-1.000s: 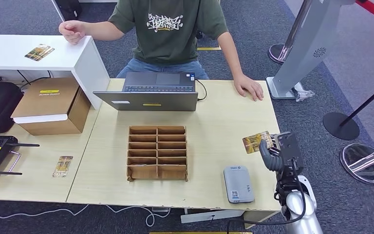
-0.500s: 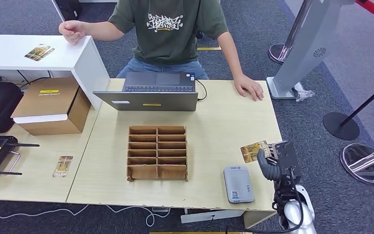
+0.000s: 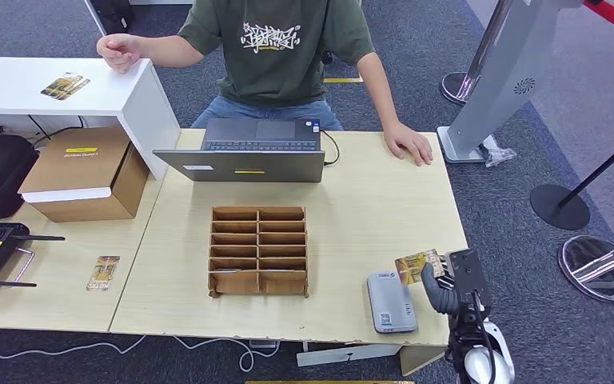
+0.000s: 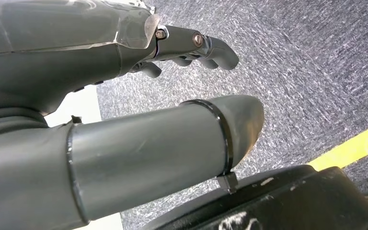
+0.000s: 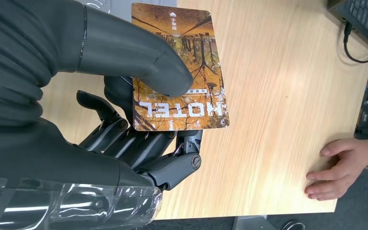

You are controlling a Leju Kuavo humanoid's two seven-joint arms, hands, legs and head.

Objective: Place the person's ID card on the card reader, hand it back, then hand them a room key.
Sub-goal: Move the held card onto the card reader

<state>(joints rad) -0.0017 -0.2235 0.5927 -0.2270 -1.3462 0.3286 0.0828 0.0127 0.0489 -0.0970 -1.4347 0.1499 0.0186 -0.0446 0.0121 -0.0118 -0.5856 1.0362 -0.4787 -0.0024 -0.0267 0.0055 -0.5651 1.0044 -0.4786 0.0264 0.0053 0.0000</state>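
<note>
- Holding the ID card (image 3: 417, 265) between thumb and fingers (image 5: 170, 165), the right hand (image 3: 445, 282) sits at the right edge of the wooden surface (image 3: 368, 208), the card flat and face up.
- In the right wrist view the card (image 5: 178, 67) shows an autumn picture and the word HOTEL, with the thick thumb pressing on its top and the darker fingers clamped beneath it.
- The card's far end lies just beside the upper right corner of the grey card reader (image 3: 391, 301); whether it touches or overlaps the reader I cannot tell.
- The left hand (image 4: 139, 96) hangs over grey carpet, its fingers (image 4: 211, 48) loosely curled with nothing in them.
- A person in a green shirt (image 3: 278, 48) sits across the surface, one hand (image 3: 409, 142) resting flat on the far right corner, the other (image 3: 118, 52) on a white shelf (image 3: 16, 96).
- A cardboard organiser (image 3: 258, 251) stands at mid-surface, a laptop (image 3: 248, 150) behind it.
- Another card (image 3: 104, 273) lies on the left surface, and one more (image 3: 64, 85) on the white shelf.
</note>
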